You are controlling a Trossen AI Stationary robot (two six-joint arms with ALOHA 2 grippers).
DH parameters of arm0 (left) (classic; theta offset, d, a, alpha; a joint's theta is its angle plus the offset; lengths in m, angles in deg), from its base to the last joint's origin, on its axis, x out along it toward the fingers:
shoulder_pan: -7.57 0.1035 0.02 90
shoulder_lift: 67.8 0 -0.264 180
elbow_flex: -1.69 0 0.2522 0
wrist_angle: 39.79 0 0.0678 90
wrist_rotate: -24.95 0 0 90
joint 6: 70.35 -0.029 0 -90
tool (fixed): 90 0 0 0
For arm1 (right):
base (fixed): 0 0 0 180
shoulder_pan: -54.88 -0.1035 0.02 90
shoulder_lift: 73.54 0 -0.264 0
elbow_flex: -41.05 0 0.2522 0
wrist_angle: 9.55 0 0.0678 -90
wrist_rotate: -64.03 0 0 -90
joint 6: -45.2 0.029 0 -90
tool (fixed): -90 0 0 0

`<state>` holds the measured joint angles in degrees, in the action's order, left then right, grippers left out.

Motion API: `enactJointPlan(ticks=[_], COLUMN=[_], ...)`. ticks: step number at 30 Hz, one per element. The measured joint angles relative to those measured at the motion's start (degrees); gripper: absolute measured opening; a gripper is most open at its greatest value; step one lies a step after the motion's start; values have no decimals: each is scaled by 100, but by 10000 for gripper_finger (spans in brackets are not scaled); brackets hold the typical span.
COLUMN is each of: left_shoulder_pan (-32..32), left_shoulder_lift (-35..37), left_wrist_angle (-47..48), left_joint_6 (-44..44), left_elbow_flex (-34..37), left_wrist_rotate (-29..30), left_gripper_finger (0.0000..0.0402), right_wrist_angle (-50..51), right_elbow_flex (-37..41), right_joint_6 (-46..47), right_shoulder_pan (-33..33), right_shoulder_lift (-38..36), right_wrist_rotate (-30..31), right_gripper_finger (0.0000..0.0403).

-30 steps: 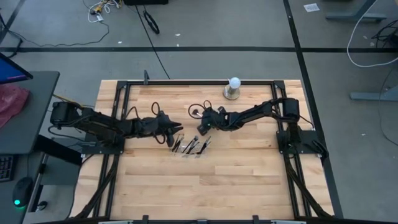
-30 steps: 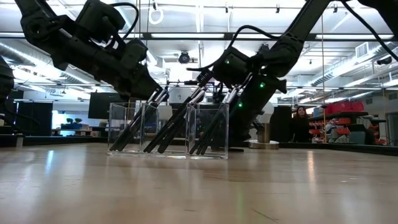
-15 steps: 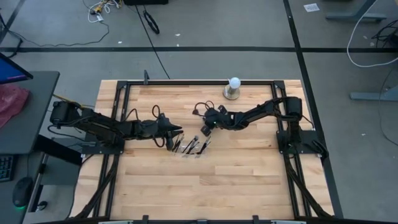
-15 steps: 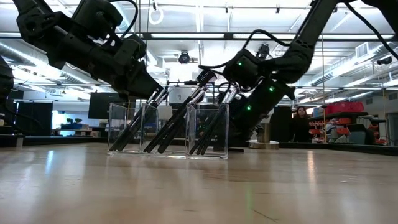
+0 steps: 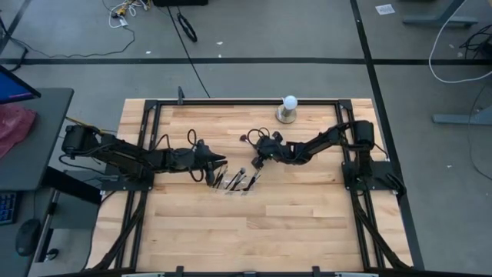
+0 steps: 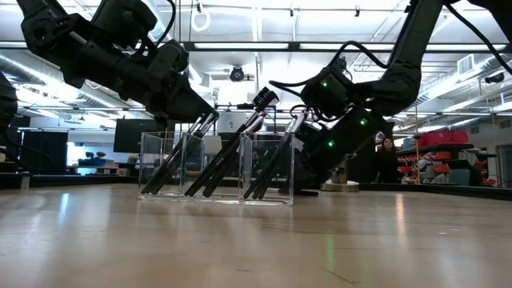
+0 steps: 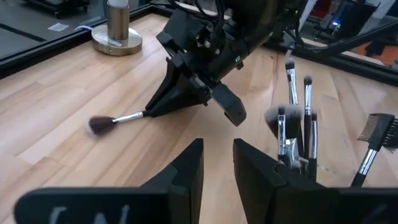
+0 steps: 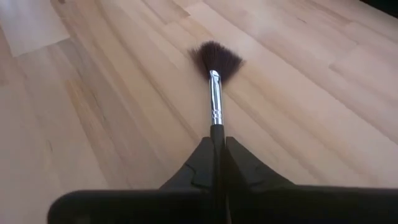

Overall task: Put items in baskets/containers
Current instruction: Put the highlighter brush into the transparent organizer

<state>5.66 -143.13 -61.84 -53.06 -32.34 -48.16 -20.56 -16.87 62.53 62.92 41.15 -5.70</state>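
Note:
A clear divided container [image 6: 216, 166] stands mid-table [image 5: 237, 181], with several dark-handled brushes [image 7: 292, 118] leaning in its compartments. One more brush [image 7: 118, 119], with a silver ferrule and fanned dark bristles [image 8: 216, 58], lies on the wood just beyond the container. My right gripper [image 8: 216, 146] is low over the table and shut on this brush. My left gripper [image 7: 217, 163] hovers beside the container's left end [image 5: 218, 162]. It is open, with nothing between its fingers. My right gripper pinches the loose brush's dark handle [image 8: 216, 132] just behind the silver ferrule, between its two fingers. The fingers slant down from the table's right and lie along the brush. The brush points away from the fingers, and its bristle head [image 7: 99, 125] is on the wood.
A white ball on a round metal base [image 5: 288, 109] stands near the far edge. A black frame [image 5: 231, 102] runs round the wooden table. There is bare wood in front of the container [image 5: 246, 231]. A person [image 6: 389, 152] stands far back in the room.
My right gripper has come down slightly to the table behind the container. It has shifted a little toward the right edge and tipped flatter. My left arm and the container have stayed where they were.

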Motion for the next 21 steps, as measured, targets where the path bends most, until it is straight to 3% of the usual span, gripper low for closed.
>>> enactJointPlan(ticks=[6, 13, 21], left_shoulder_pan=[-97, -331, -558], left_shoulder_lift=[2, 7, 9], left_wrist_angle=[6, -1, -622], left_joint_6=[0, -14, -323], left_elbow_flex=[0, 0, 0], left_wrist_rotate=[0, 0, -2], left_gripper_finger=[87, 87, 87], right_wrist_angle=[-49, -897, -1355], right_elbow_flex=[162, 1458, 2447], right_joint_6=[452, 1423, 2269], right_shoulder_pan=[-341, -893, -2172], right_shoulder_lift=[-102, -962, -1968], right_wrist_rotate=[445, 772, 1566], right_gripper_finger=[13, 11, 10])
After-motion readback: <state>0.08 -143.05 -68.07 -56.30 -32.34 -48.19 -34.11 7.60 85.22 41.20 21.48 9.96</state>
